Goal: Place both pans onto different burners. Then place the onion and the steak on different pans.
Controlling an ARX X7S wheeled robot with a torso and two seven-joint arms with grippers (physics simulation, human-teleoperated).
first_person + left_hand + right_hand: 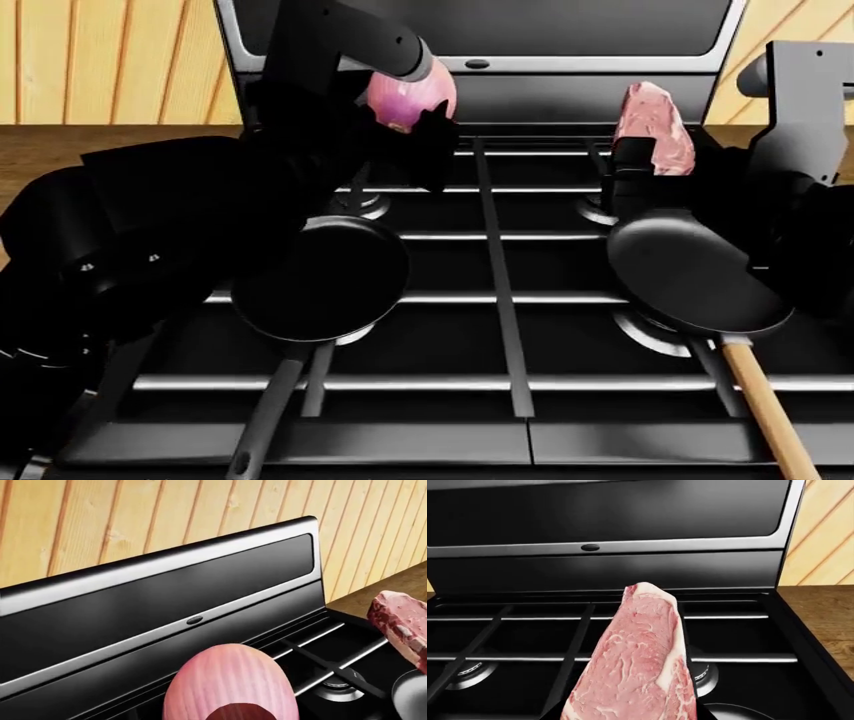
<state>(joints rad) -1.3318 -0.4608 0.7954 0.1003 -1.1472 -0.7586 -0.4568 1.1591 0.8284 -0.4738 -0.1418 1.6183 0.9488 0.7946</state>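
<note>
Both pans, the grey-handled pan (320, 280) at 8 o'clock and the wooden-handled pan (694, 275) at 4 o'clock of the stove (501, 330), are set on separate front burners; that stage is judged done. The onion (407, 97) and steak (654, 130) are held aloft, still to be placed. The left pincer (414, 125) is closed on the onion, the right pincer (641, 165) on the steak.
</note>
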